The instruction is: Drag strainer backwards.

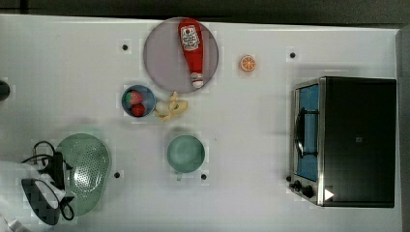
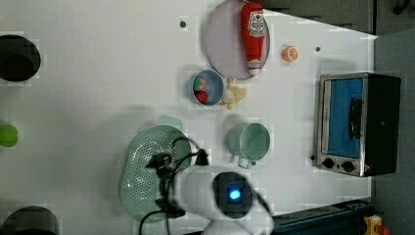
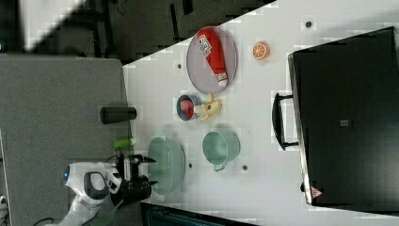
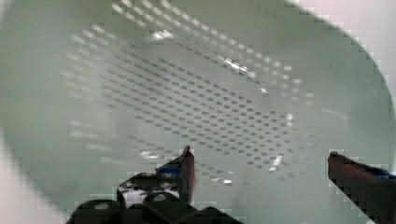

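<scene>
Wrist view: gripper (image 4: 259,154) wide open, holding nothing
Strainer (image 4: 196,93): right under it, fingers over the basin

The arm (image 1: 41,193) hides part of the strainer (image 1: 89,166) rim.

White rounded arm (image 2: 205,191), glowing blue light, black claw (image 4: 259,156), looping black cables (image 2: 166,161)

White table (image 1: 72,63) under even light, dotted with small dark holes (image 1: 125,47). Dark floor (image 3: 141,23) beyond its far edge in the right view. Grey panel (image 3: 61,108) alongside. Grey strip (image 2: 391,54) at the left view's right.
</scene>
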Robot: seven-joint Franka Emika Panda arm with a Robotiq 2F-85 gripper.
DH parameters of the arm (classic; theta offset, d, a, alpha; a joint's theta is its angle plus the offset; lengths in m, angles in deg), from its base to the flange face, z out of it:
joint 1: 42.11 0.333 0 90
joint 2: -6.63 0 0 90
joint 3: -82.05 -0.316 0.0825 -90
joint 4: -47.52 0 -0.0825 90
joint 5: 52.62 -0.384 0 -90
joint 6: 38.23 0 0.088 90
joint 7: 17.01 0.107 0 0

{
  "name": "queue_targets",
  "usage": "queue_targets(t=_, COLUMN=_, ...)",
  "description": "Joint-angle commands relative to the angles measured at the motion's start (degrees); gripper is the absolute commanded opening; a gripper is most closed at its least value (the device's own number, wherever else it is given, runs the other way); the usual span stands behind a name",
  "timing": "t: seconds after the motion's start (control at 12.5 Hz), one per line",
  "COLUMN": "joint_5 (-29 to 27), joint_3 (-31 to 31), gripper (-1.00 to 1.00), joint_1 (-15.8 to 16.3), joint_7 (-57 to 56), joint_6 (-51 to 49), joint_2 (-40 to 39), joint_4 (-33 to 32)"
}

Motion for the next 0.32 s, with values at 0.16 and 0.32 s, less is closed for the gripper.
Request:
queue_targets(t=0.16, joint_5=0.27, joint_3=8.76, gripper=1.0, joint_1=-2.35, joint_7=-13.29, joint_6=-0.42, joint_2=11.8, joint_4=3.39)
queue_targets(t=0.32, joint_5=0.27, joint_3=13.58, gripper=1.0, joint_1=-2.69, joint_7=-24.43, joint_6=-3.13, joint_2=15.4, joint_4=5.22)
